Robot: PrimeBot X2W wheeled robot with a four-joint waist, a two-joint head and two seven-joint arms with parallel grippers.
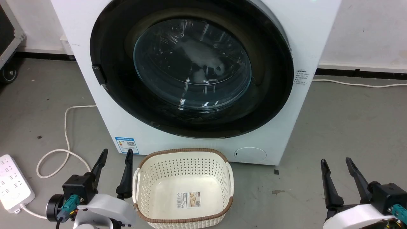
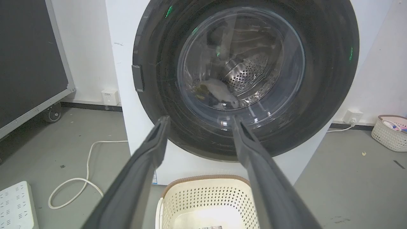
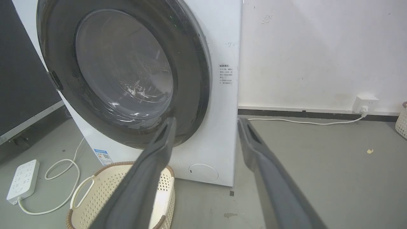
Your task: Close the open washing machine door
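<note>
Currently the washing machine door lies against the front of the washing machine. In the right wrist view its black rim stands out from the white panel on the right side, but I cannot tell whether the catch on its left edge has engaged. To the right of the machine I have open grey floor out to the wall. To the left, a white cable loops across the floor near a power strip that lies close to my left gripper. That gripper's fingers stand wide apart with nothing between them, just beside the left handle of the cream laundry basket. The basket sits on the floor just in front of the machine, below the door. My right gripper is likewise spread wide and holds nothing, well apart from the basket. In the basket I see a label stuck to its bottom. Through the door glass in the left wrist view I make out the perforated steel drum and something pale lying in it, though reflections keep me from saying what it is. A second basket by the wall is cut off at the frame edge, its contents too small to read.
</note>
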